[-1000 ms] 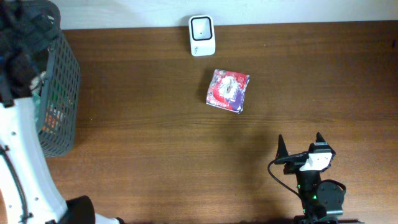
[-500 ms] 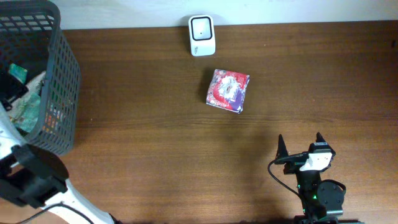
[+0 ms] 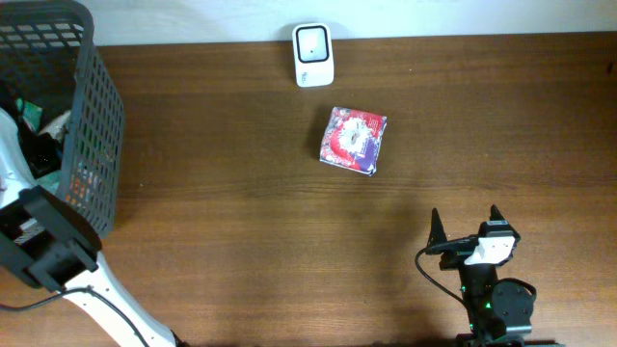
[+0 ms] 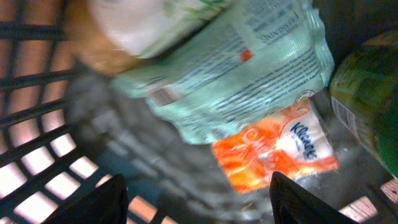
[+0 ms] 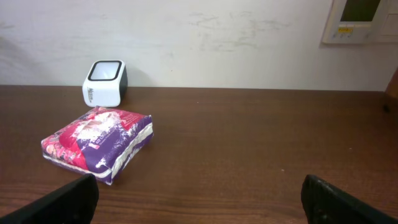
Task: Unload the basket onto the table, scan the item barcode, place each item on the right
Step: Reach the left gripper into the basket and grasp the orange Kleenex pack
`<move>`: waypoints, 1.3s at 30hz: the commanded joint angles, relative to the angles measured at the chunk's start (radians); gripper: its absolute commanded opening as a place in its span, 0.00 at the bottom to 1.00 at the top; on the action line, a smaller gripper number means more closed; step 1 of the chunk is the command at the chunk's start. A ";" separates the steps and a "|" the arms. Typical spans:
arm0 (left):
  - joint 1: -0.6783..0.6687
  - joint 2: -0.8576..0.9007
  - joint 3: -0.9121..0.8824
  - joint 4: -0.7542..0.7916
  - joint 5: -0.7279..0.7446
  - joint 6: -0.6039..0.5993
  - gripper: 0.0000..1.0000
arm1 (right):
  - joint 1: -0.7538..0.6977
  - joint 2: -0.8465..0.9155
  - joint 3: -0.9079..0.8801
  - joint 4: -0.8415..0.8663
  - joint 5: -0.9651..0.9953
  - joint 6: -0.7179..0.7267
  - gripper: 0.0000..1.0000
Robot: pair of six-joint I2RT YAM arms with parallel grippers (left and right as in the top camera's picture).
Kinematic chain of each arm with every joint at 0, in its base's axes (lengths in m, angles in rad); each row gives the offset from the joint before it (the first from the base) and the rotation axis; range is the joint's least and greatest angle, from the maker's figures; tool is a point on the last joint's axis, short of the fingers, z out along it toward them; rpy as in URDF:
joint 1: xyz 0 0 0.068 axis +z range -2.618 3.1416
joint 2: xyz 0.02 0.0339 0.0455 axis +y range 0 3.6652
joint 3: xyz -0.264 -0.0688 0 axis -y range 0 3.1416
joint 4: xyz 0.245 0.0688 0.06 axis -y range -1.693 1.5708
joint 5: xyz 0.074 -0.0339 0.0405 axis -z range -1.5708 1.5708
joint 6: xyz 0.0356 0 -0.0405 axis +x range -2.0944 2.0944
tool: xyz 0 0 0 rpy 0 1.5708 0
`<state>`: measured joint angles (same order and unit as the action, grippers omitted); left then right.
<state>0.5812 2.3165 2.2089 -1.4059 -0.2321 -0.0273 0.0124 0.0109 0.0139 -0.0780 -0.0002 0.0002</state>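
The red-purple packet point(image 3: 353, 141) is laid flat on the table point(image 3: 241, 222), at 5 o'clock of the white scanner point(image 3: 313, 55). The right tool point(image 3: 465, 218) is held wide open, empty, at 5 o'clock of the packet. The left tool point(image 4: 196, 183) is spread inside the basket point(image 3: 96, 145) over an orange tissue pack point(image 4: 277, 152), nothing gripped.
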 commanded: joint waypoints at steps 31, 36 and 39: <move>0.011 0.108 0.307 -0.097 0.155 0.050 0.20 | -0.007 -0.005 -0.008 -0.002 0.005 0.004 0.99; 0.012 0.108 0.122 -0.006 0.164 0.243 0.54 | -0.007 -0.005 -0.008 -0.002 0.005 0.004 0.99; 0.014 0.108 0.013 0.086 0.039 0.291 0.55 | -0.007 -0.005 -0.008 -0.002 0.005 0.004 0.99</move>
<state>0.5858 2.4443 2.2929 -1.3689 -0.1028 0.1741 0.0124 0.0113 0.0139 -0.0780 -0.0006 0.0002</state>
